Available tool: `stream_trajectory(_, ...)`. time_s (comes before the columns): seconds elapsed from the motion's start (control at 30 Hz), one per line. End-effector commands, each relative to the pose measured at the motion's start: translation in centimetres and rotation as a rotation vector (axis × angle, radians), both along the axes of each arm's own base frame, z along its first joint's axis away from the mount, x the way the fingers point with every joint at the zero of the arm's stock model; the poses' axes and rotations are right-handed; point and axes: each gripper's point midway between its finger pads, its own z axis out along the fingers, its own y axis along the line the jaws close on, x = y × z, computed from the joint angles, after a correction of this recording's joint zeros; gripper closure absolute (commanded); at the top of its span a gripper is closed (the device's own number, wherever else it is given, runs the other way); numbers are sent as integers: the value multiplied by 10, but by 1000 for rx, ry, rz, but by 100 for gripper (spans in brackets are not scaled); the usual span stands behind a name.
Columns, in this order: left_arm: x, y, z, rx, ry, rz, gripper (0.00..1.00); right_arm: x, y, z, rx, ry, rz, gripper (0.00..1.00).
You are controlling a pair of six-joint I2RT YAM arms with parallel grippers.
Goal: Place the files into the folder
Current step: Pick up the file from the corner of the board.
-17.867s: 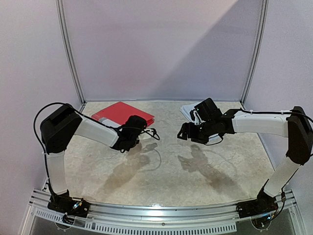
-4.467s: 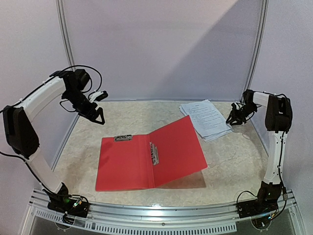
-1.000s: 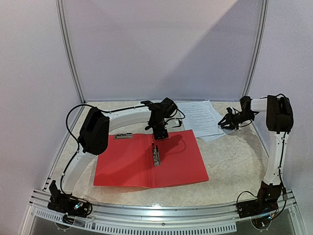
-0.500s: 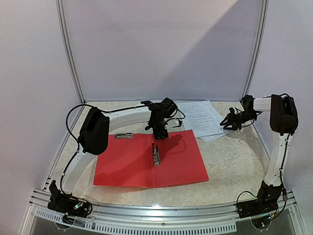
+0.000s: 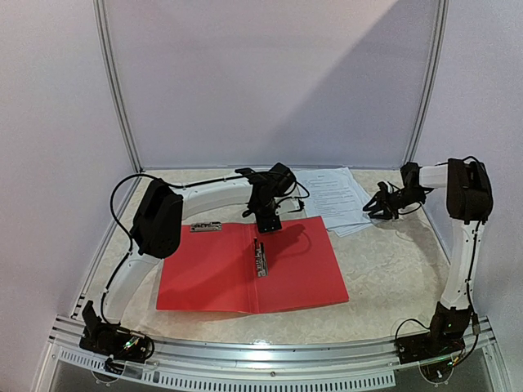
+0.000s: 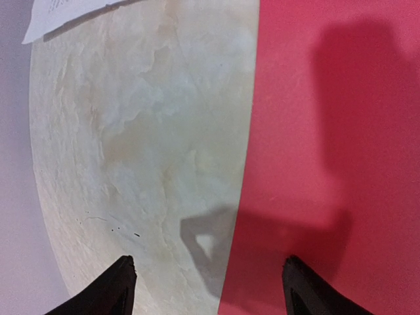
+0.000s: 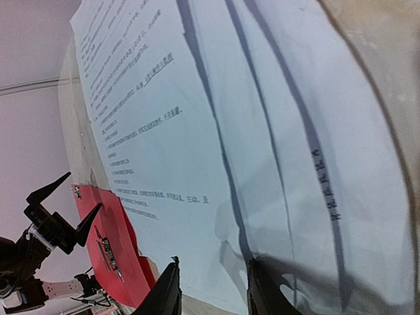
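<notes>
The red folder (image 5: 245,273) lies open and flat in the middle of the table, with a silver clip (image 5: 260,257) along its spine. My left gripper (image 5: 268,222) hangs open over the folder's far edge; in the left wrist view one fingertip (image 6: 125,266) is above bare table and the other above the folder (image 6: 328,131). The files (image 5: 335,196), white printed sheets fanned slightly, lie at the back right. My right gripper (image 5: 377,204) is at their right edge. In the right wrist view it (image 7: 213,279) stands narrowly open low over the files (image 7: 197,118), nothing clamped.
A second silver clip (image 5: 206,227) sits on the folder's left leaf near the far edge. A corner of paper (image 6: 65,13) shows at the top of the left wrist view. The white enclosure walls and metal posts (image 5: 425,90) close in the back and sides.
The right gripper's jaws have narrowed and it has moved far over to the edge of the files. The left arm and the folder have moved, and the folder has been opened.
</notes>
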Motion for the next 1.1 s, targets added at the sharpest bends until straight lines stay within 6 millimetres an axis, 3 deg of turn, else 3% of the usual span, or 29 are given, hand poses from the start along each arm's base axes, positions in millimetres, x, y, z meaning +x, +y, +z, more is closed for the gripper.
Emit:
stream_trajectory(0.0, -14, -2, -23, 31, 46, -24, 22, -3, 19, 6, 107, -23, 44, 68)
stream_trajectory(0.23, -14, -2, -22, 31, 45, -25, 22, 4, 27, 22, 173, -52, 28, 76)
stream_trajectory(0.53, -13, -3, -21, 29, 41, -27, 22, 0, 35, -4, 128, 8, 29, 78)
stream_trajectory(0.63, -13, -3, -21, 29, 43, -28, 22, -1, 39, -7, 124, 21, 37, 84)
stream_trajectory(0.73, -14, -2, -18, 30, 43, -30, 22, 1, 39, -2, 109, 16, 45, 99)
stream_trajectory(0.87, -13, -4, -2, 11, 32, -31, 21, 6, 31, 22, 34, -20, 44, 100)
stream_trajectory(0.97, -13, -8, 21, -23, 25, -34, 21, 10, 22, 59, -39, -87, 37, 100)
stream_trajectory(1.07, -14, -10, 51, -60, 10, -40, 18, 12, 14, 109, -115, -174, 28, 100)
